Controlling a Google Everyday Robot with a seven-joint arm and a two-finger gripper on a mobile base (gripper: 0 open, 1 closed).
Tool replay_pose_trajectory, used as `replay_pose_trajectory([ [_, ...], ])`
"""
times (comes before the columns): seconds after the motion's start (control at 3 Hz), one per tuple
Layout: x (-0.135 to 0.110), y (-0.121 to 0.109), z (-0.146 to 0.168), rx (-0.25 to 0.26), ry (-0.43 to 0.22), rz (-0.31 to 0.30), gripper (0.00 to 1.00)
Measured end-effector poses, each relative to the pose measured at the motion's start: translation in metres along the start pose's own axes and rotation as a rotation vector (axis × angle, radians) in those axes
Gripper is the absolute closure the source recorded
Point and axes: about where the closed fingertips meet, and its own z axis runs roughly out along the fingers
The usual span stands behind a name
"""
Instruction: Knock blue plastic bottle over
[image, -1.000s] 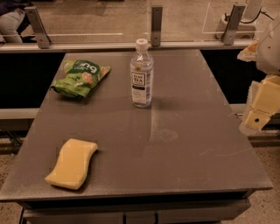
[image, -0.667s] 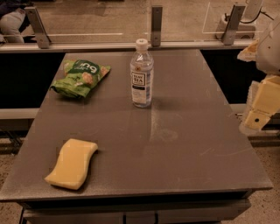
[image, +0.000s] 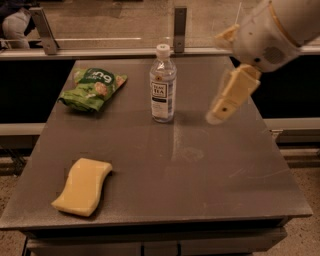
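The plastic bottle (image: 163, 84) stands upright on the grey table (image: 200, 170), at the far middle. It is clear with a white cap and a "TEA" label. My gripper (image: 220, 113) hangs from the white arm at the upper right. It hovers over the table about a hand's width to the right of the bottle, at the height of the bottle's top, and does not touch it.
A green snack bag (image: 91, 88) lies at the far left of the table. A yellow sponge (image: 84, 186) lies at the near left. A metal rail with posts (image: 180, 29) runs behind the table's far edge.
My arm has swung in from the right edge over the table, toward the bottle. The bottle, bag and sponge have not moved on the table.
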Motion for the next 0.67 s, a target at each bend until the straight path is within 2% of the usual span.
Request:
replay_pose_trajectory([
  [0.33,-0.084,-0.006,0.041,-0.019,-0.285,-0.002,0.00],
  [0.67,-0.123,-0.011,0.036,0.006,-0.399,0.019,0.00],
])
